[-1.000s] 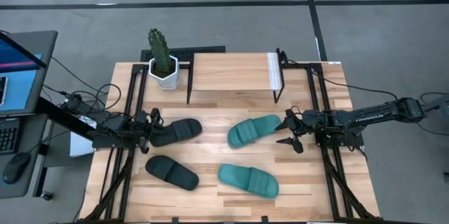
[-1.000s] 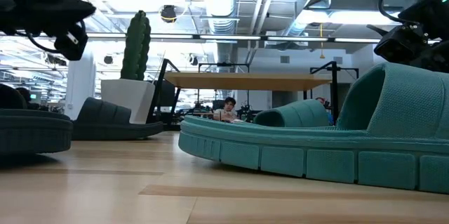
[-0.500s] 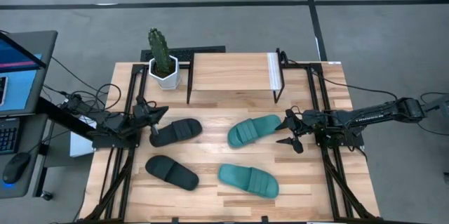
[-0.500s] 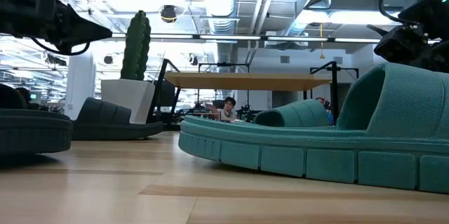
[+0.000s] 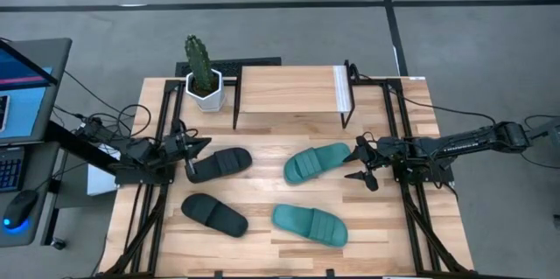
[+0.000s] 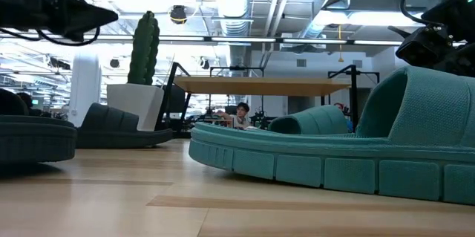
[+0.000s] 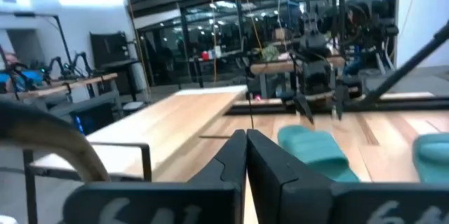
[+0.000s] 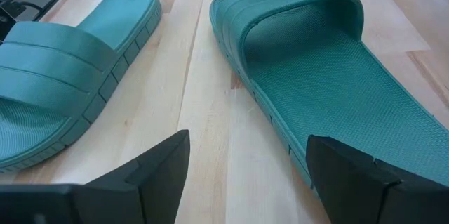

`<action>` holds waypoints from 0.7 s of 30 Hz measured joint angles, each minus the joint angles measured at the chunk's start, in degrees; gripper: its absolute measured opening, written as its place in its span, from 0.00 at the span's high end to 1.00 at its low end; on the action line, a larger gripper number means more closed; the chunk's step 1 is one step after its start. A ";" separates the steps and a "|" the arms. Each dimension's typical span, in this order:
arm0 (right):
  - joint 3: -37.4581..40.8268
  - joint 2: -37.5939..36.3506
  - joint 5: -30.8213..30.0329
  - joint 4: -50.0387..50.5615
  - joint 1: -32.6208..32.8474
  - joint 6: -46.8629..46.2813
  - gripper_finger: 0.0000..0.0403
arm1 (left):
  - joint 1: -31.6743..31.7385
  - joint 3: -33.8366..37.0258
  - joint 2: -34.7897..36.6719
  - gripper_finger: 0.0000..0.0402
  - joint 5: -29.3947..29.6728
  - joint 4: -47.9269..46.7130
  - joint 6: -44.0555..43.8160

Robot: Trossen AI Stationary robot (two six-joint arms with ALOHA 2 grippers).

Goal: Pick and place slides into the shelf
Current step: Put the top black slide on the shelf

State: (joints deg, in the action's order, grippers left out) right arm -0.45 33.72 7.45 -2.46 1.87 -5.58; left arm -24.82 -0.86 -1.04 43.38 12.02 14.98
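Two black slides lie on the table's left half, one in the middle row and one nearer the front. Two teal slides lie to their right, one in the middle row and one near the front. All rest on their soles. The shelf stands at the far edge. My left gripper is shut, points about level above the first black slide's left end, and holds nothing. My right gripper is open, just right of the middle teal slide.
A white pot with a cactus stands left of the shelf at the far edge. Black frame rails run along both table sides. The right arm's gripper shows across the table in the left wrist view. A person sits far off in the room.
My left gripper has rolled about its own axis and tipped up from a downward slant to about level, staying shut beside the black slide. The slides and my right arm have kept still.
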 joint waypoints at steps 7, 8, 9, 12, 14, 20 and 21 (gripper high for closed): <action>0.02 0.02 0.02 0.02 0.00 0.02 0.33 | 0.00 -0.04 -2.15 1.00 -13.63 1.00 9.82; 0.02 -0.01 0.02 0.02 0.00 0.00 0.33 | 0.00 -0.04 -3.07 1.00 -15.56 1.06 10.85; 0.02 0.01 0.01 0.04 0.00 0.00 0.33 | -0.02 -0.04 -4.27 1.00 -17.20 1.32 11.64; 0.01 0.00 0.01 0.04 -0.01 0.01 0.33 | -0.02 -0.04 -8.54 1.00 -20.94 4.40 13.80; 0.00 -0.01 0.00 0.04 0.00 0.00 0.33 | -0.02 -0.06 -12.12 1.00 -23.74 8.86 15.41; 0.01 -0.01 0.01 0.04 0.00 0.00 0.33 | -1.90 -0.11 -24.75 1.00 -28.54 24.41 22.24; 0.01 0.01 0.01 0.05 -0.01 0.00 0.33 | -2.50 -0.11 -26.92 1.00 -27.98 26.77 23.57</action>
State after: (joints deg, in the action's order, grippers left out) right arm -0.44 33.73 7.45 -2.41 1.86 -5.58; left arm -27.32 -0.97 -27.96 15.39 38.79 38.54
